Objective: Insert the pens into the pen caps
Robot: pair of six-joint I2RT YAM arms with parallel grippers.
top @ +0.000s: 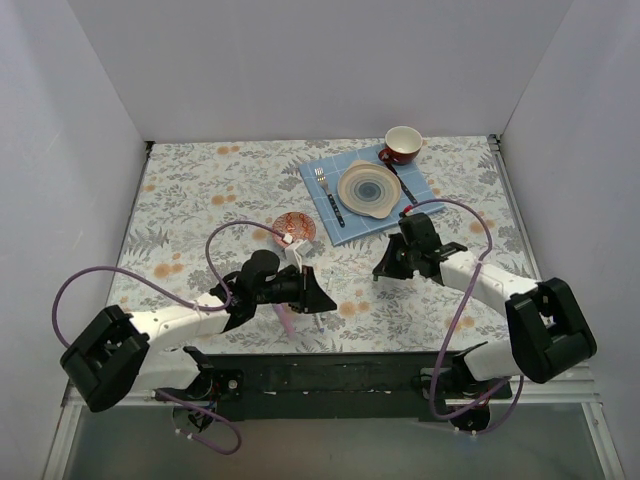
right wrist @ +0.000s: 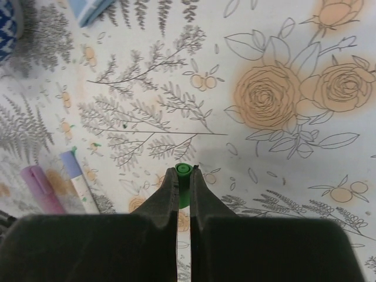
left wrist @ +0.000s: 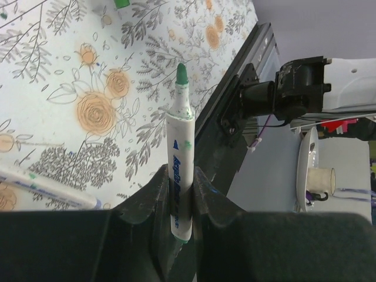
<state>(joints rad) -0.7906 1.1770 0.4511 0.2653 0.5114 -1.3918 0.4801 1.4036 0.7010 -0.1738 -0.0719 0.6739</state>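
My left gripper (top: 322, 296) (left wrist: 178, 176) is shut on a white pen (left wrist: 179, 158) whose green tip points up and away from the jaws. My right gripper (top: 385, 268) (right wrist: 184, 174) is shut on the small green cap (right wrist: 185, 172), held just above the floral cloth. A second white pen with a lilac end (right wrist: 79, 182) (left wrist: 47, 188) lies flat on the cloth beside a pink-lilac cap (right wrist: 41, 189). In the top view a pink piece (top: 287, 318) shows just below the left gripper. The two grippers are a short way apart near the table's front middle.
A small red patterned bowl (top: 295, 227) sits just behind the left gripper. A blue mat (top: 325, 195) at the back right carries a plate (top: 369, 188), a fork (top: 322, 180) and dark-handled cutlery. A red cup (top: 402, 143) stands behind it. White walls enclose three sides.
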